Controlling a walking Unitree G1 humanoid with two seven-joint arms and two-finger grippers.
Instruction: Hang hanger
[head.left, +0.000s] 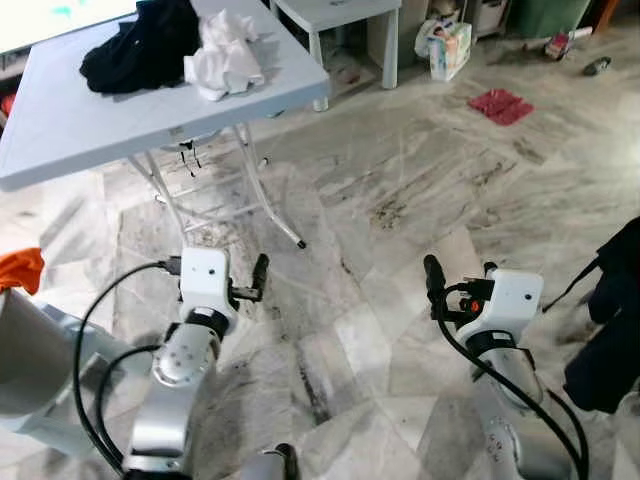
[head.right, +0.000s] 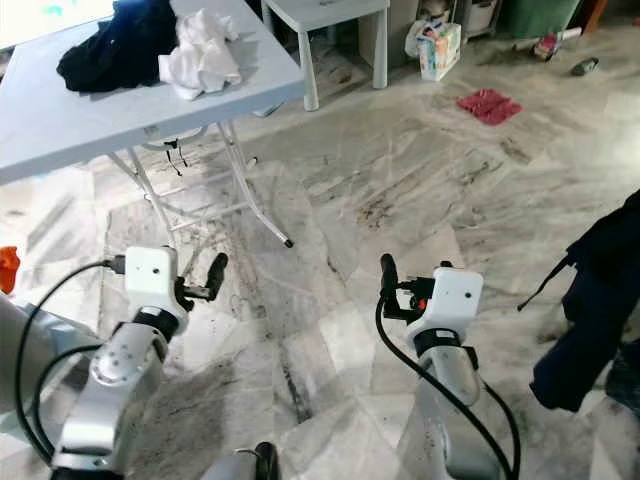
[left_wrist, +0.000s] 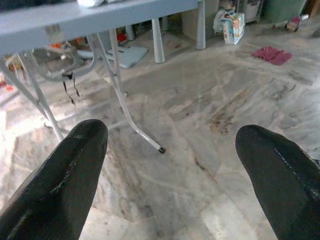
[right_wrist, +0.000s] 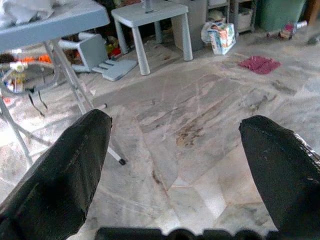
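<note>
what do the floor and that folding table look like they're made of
The floor looks like polished marble or marble-look tile: grey-white slabs with dark veins, visible joints and a soft sheen. The folding table seems to have a matte pale grey plastic top on thin white metal tube legs.

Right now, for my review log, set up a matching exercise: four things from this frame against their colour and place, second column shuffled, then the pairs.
Things:
1. Heap of clothes
2. Crumpled cloth
3. Small rag
4. Hanging garment

Colour and place:
A. Red, on the floor
B. Dark, by the robot's right arm
C. Black, on the folding table
D. White, on the table beside the black heap

Pairs: 1-C, 2-D, 3-A, 4-B
</note>
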